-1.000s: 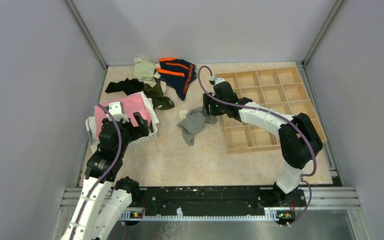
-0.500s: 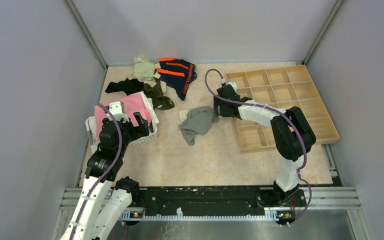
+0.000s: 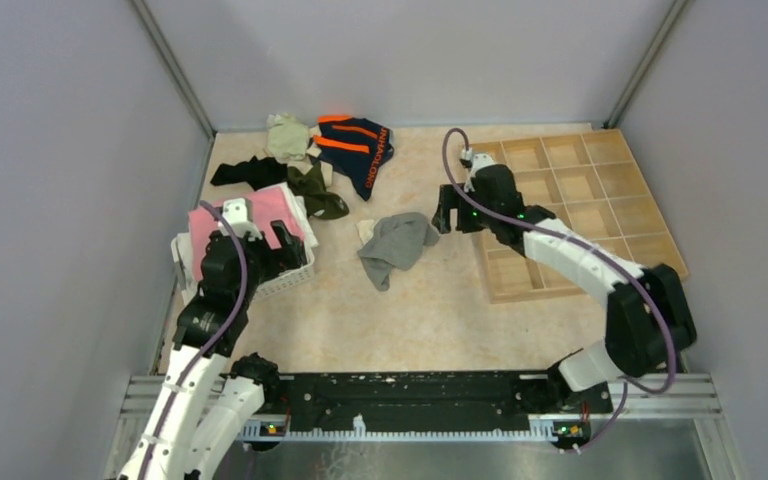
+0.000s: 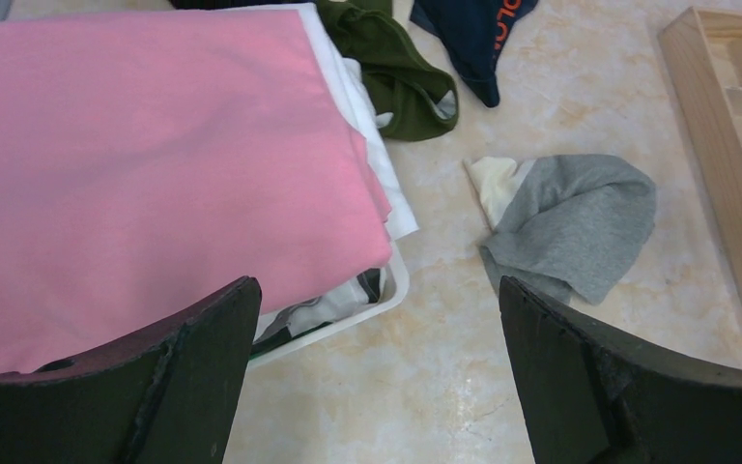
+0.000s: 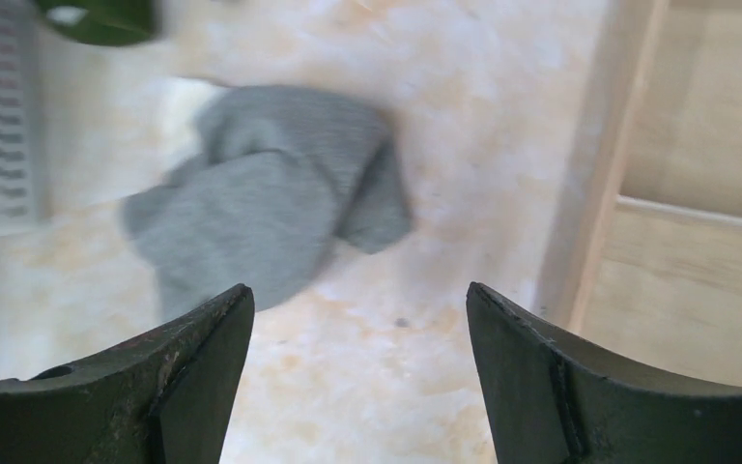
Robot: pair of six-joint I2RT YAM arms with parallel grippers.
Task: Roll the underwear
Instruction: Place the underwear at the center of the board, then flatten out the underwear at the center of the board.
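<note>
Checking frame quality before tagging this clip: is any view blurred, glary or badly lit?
Right wrist: blurred throughout, the grey underwear and wooden tray soft-edged. Left wrist: sharp, the pink cloth evenly lit. Top external: sharp, flat even light, no glare.

The left arm (image 3: 203, 320) rises from its base and bends forward. The left gripper (image 3: 275, 250) points forward and down, its fingers (image 4: 203, 367) spread wide with nothing between them. The right arm (image 3: 580, 262) stretches forward and to the left, with the elbow bent. The right gripper (image 3: 447, 220) faces down and left, also apart and gripping nothing.
</note>
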